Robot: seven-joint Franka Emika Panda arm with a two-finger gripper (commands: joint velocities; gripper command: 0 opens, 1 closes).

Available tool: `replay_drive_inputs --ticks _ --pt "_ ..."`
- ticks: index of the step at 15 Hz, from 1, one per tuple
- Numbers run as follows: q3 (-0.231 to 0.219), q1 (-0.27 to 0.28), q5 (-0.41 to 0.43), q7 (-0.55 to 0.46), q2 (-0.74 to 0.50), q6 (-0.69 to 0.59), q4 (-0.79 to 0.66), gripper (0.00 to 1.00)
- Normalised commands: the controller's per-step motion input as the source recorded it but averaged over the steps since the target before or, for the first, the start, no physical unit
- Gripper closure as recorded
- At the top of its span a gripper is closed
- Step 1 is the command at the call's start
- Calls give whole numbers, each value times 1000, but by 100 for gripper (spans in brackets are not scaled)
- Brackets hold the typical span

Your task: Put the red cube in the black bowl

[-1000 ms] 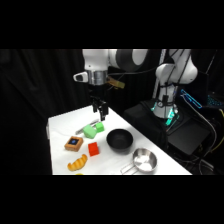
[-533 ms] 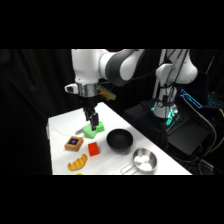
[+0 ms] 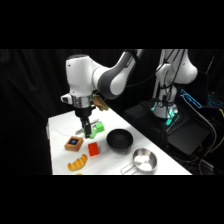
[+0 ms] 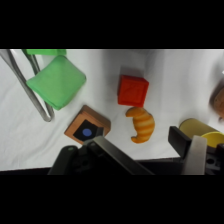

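Observation:
The red cube lies on the white table, left of the black bowl. My gripper hangs just behind and above the cube, between the green block and the orange-brown block with a blue top. In the wrist view the red cube sits beyond the open gripper, with nothing between the fingers. The black bowl is out of the wrist view.
A croissant lies near the front edge, close to the cube, and a silver metal bowl stands right of the black bowl. The wrist view also holds metal tongs, the green block, the croissant and a yellow object.
The arm has swung left and toward the table's front, and the gripper has come lower, from over the green block to just behind the red cube.

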Motion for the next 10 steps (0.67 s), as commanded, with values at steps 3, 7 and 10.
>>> replay_drive_inputs --ticks 3,7,10 --pt "-60 73 -44 117 183 173 113 0" --pt "-55 69 -12 90 152 161 79 0" --pt "-15 25 65 17 178 135 113 0"
